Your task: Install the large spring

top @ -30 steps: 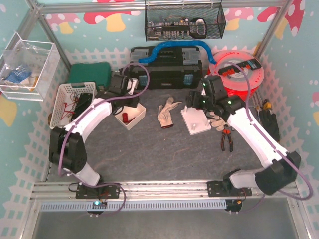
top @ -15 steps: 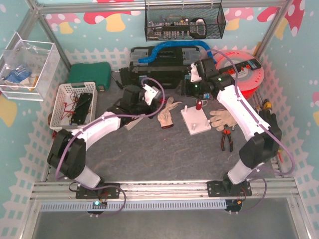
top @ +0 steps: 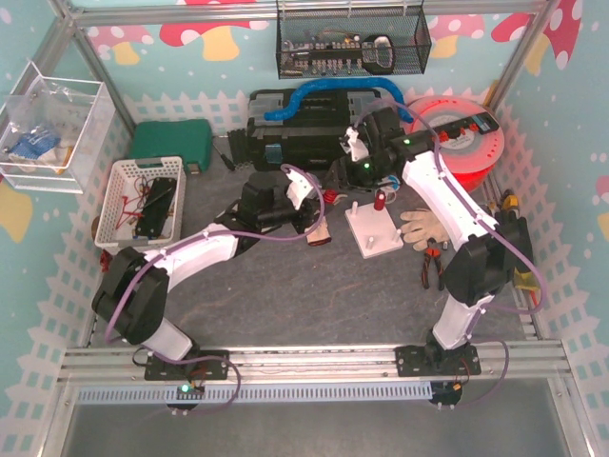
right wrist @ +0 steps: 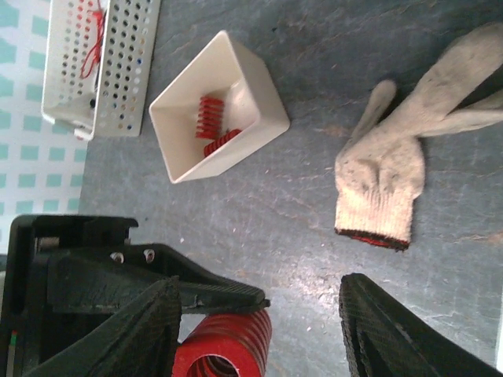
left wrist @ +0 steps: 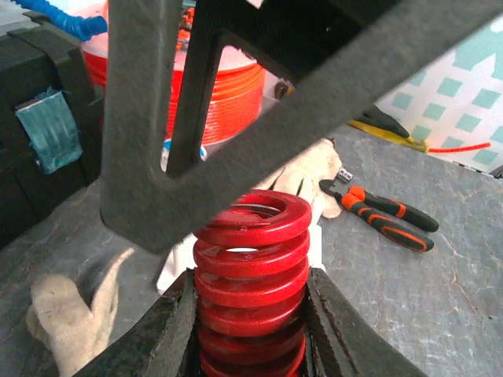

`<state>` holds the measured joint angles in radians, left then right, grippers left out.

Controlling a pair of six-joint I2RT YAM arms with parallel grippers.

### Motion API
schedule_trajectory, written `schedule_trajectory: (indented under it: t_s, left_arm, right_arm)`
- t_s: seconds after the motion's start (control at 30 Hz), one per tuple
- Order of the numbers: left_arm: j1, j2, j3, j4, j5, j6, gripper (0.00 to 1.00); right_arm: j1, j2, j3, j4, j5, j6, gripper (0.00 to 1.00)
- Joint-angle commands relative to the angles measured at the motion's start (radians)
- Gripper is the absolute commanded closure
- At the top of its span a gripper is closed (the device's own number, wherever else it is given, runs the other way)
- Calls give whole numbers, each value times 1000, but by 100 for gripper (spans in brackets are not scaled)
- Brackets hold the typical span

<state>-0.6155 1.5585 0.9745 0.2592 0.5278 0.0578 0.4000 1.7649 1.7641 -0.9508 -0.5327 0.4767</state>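
Observation:
My left gripper (top: 321, 197) (left wrist: 250, 287) is shut on the large red spring (left wrist: 251, 263), which stands upright between its jaws. The spring also shows in the top view (top: 329, 198) and the right wrist view (right wrist: 225, 348). My right gripper (top: 344, 169) (right wrist: 263, 314) is open and hovers just above the spring, one finger (right wrist: 149, 314) on each side of it, without touching. The white base plate (top: 373, 233) with pegs lies just right of the spring. A small red spring (top: 380, 200) sits on one of its pegs.
A white box (right wrist: 236, 86) holds more red springs, with a perforated basket (top: 143, 195) (right wrist: 102, 63) beside it. Work gloves (top: 426, 227) (right wrist: 389, 173) and orange-handled pliers (top: 430, 265) (left wrist: 381, 216) lie near the plate. A black toolbox (top: 304, 133) and an orange reel (top: 466, 143) stand behind.
My left gripper has moved right from the white box, carrying the large spring to beside the plate. My right gripper has swung left from the plate to above the spring.

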Motion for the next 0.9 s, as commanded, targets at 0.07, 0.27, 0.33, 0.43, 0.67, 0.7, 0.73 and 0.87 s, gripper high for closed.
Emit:
schedule_trajectory:
  t_s: [0.07, 0.27, 0.33, 0.43, 0.67, 0.7, 0.73, 0.87]
  left_arm:
    - [-1, -18, 7, 52, 6, 35, 100]
    - [0, -16, 9, 51, 17, 41, 100]
    - [-1, -19, 6, 51, 16, 41, 100]
    - [-1, -20, 4, 50, -8, 35, 92]
    - [20, -52, -19, -6, -145, -31, 2]
    - [26, -58, -20, -20, -162, -43, 1]
    - [32, -65, -22, -46, -182, -52, 1]
    - [57, -98, -35, -108, -317, -103, 1]
  right_arm:
    - [-4, -25, -52, -25, -137, -61, 43]
    - [-4, -52, -122, 4, -172, -59, 55]
    - [-4, -72, -142, 34, -171, -46, 70]
    - [-4, -91, -141, 68, -165, -32, 91]
    - [-15, -189, -156, 124, 211, 18, 100]
    - [-17, -216, -179, 140, 285, 32, 100]
    - [-18, -245, -212, 160, 350, 41, 100]
    - [-24, -361, -383, 257, 550, 81, 100]
